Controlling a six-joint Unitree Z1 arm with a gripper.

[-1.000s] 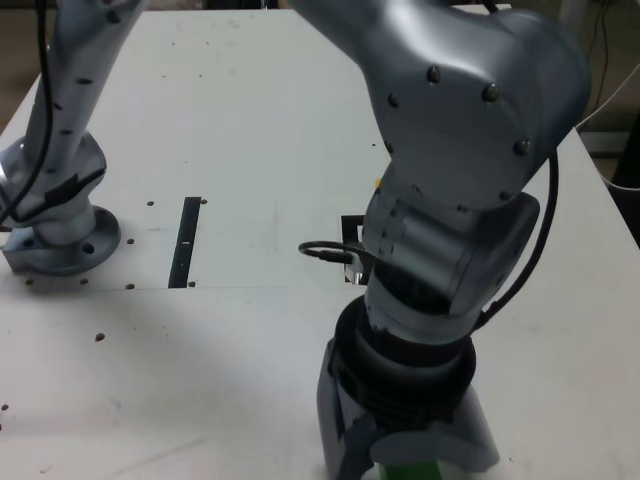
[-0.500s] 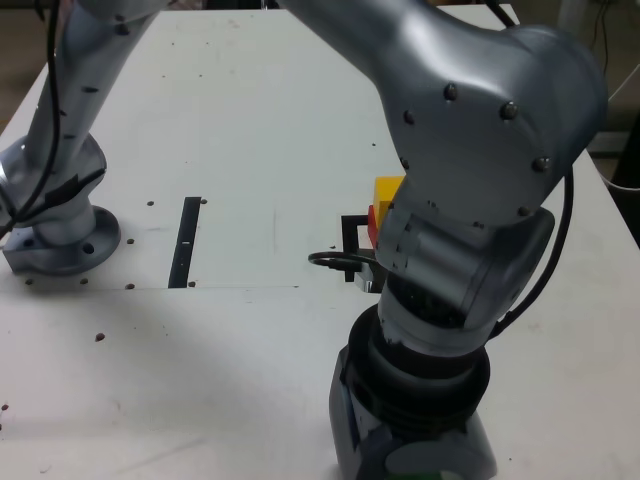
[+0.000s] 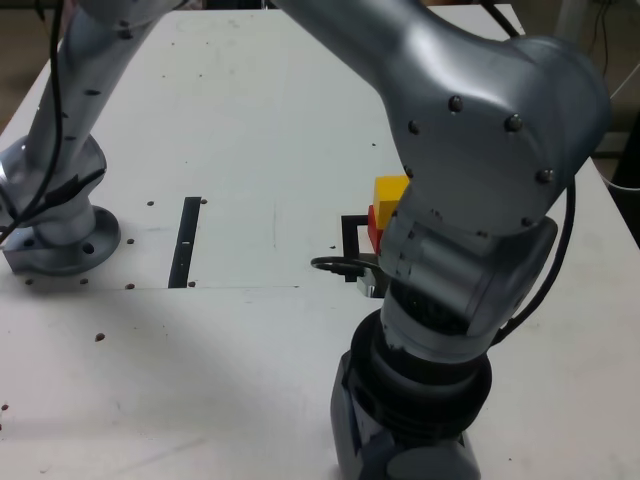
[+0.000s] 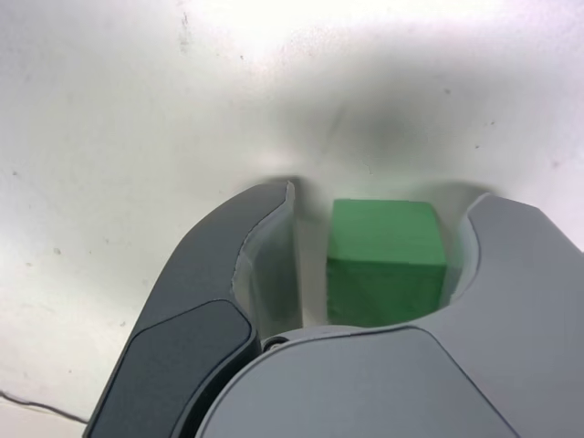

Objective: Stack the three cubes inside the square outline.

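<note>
In the wrist view the green cube (image 4: 385,260) sits on the white table between my gripper's (image 4: 383,203) jaws. One finger (image 4: 497,237) lies against the cube's side. The other finger (image 4: 265,228) stands a narrow gap away from it, so the jaws are open around the cube. In the exterior view my gripper (image 3: 405,462) is at the table's near edge and hides the green cube. Behind the arm, the yellow cube (image 3: 389,189) rests on the red cube (image 3: 373,222) at the black square outline (image 3: 351,235), partly covered by the arm.
A straight black strip (image 3: 186,240) lies on the table (image 3: 250,120) towards the exterior view's left. The arm's base (image 3: 62,235) is bolted at the far left. A black cable (image 3: 335,263) loops out beside the wrist.
The jaws have narrowed around the green cube. The arm has shifted to the exterior view's right and dropped, uncovering the yellow and red cubes and hiding the green one.
</note>
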